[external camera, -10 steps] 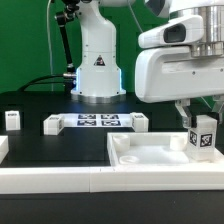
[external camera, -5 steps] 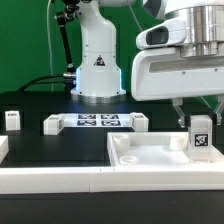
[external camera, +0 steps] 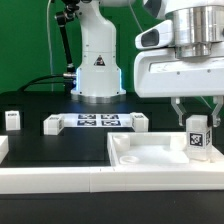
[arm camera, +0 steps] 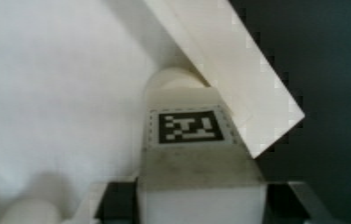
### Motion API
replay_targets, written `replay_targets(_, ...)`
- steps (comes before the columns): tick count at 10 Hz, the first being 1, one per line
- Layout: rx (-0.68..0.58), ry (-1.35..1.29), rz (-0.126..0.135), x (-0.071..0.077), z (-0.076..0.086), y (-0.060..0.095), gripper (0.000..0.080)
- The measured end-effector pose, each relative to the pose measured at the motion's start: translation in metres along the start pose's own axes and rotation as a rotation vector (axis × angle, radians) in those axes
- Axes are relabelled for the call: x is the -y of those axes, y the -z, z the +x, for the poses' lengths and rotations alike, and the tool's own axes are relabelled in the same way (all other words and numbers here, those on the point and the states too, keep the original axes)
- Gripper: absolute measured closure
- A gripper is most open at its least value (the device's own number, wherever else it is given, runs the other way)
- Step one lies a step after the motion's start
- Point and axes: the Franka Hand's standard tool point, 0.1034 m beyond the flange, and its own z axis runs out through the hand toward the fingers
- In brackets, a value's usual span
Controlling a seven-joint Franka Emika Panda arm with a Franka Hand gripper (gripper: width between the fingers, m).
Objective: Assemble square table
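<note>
Work surface: a black table (external camera: 40,150), edged at the front by a white rail (external camera: 50,182). A green backdrop (external camera: 25,40) stands behind the arm's base (external camera: 97,65). The marker board (external camera: 97,122) lies flat before the base, and a small loose leg (external camera: 12,120) stands well apart at the exterior view's left.

The square slab (external camera: 150,152) (arm camera: 47,90) lies at the front, on the exterior view's right. The claw (external camera: 198,124) grips an upright tagged leg (external camera: 198,142) (arm camera: 190,150) over the slab's right part. Whether the leg touches the slab cannot be told.
</note>
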Motion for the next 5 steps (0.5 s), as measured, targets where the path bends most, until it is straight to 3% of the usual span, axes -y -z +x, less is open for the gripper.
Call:
replay_targets(4,0.021,-0.372,-0.009,-0.0005,-0.0046,-0.0013,0.0509)
replay_targets(5,0.037,-0.462,-0.024,0.0014,-0.0081,-0.0017,0.0509)
